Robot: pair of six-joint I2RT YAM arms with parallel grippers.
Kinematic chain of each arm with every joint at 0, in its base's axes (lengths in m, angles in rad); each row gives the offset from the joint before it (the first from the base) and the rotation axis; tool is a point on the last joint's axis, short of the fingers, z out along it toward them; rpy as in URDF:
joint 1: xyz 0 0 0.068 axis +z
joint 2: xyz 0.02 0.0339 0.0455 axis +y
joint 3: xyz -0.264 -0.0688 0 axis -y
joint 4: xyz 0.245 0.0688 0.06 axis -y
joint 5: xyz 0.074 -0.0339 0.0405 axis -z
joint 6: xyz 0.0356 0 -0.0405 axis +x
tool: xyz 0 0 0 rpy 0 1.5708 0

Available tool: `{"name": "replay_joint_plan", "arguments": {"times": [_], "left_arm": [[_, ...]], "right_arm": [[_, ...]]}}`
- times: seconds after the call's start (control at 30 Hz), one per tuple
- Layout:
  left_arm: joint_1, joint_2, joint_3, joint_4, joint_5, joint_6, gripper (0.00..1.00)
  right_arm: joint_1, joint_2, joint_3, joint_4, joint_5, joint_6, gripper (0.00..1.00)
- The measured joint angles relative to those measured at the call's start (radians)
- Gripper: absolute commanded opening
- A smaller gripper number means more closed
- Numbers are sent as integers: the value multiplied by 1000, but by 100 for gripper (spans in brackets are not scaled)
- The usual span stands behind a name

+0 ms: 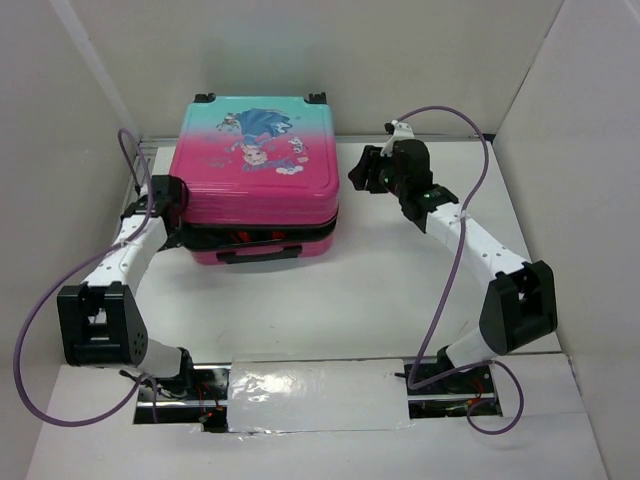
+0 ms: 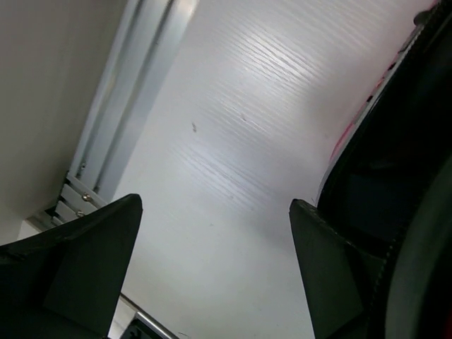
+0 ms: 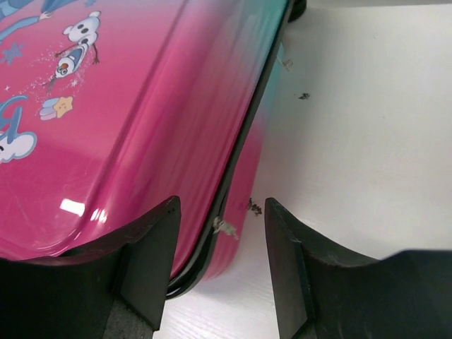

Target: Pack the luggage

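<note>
Placed left of centre in the upper part of the overhead view, the luggage (image 1: 255,160) lies flat on the white counter (image 1: 380,290), its pink-to-teal printed shell facing up and lowered onto the bottom half, with a dark seam showing along the near side. Its black wheels (image 1: 205,98) point to the top of the frame and a dark carry handle (image 1: 260,255) faces the bottom. The left pincer (image 1: 172,197) sits against the case's left flank; its wrist view shows the fingers (image 2: 92,261) spread wide over bare counter, holding nothing. The right pincer (image 1: 360,170) hangs just right of the case without touching it. In the right wrist view its fingers (image 3: 152,261) stand apart and empty, framing the shell's rim (image 3: 233,176) below. Purple cables (image 1: 455,250) loop along both arms.
</note>
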Motion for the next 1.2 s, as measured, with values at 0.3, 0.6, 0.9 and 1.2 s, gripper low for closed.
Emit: {"name": "replay_joint_plan", "arguments": {"times": [0.3, 0.6, 0.9, 1.2], "left_arm": [[-67, -53, -79, 6, 39, -143, 100], [-70, -64, -121, 31, 103, -210, 100], [-101, -48, -124, 36, 118, -272, 100], [-143, -55, -70, -34, 124, -283, 100]], "right_arm": [[-51, 19, 0, 0, -30, 22, 61], [-63, 22, 7, -3, -86, 34, 66], [-16, -30, 4, 7, -224, 42, 68], [459, -158, -202, 117, -257, -80, 48]]}}
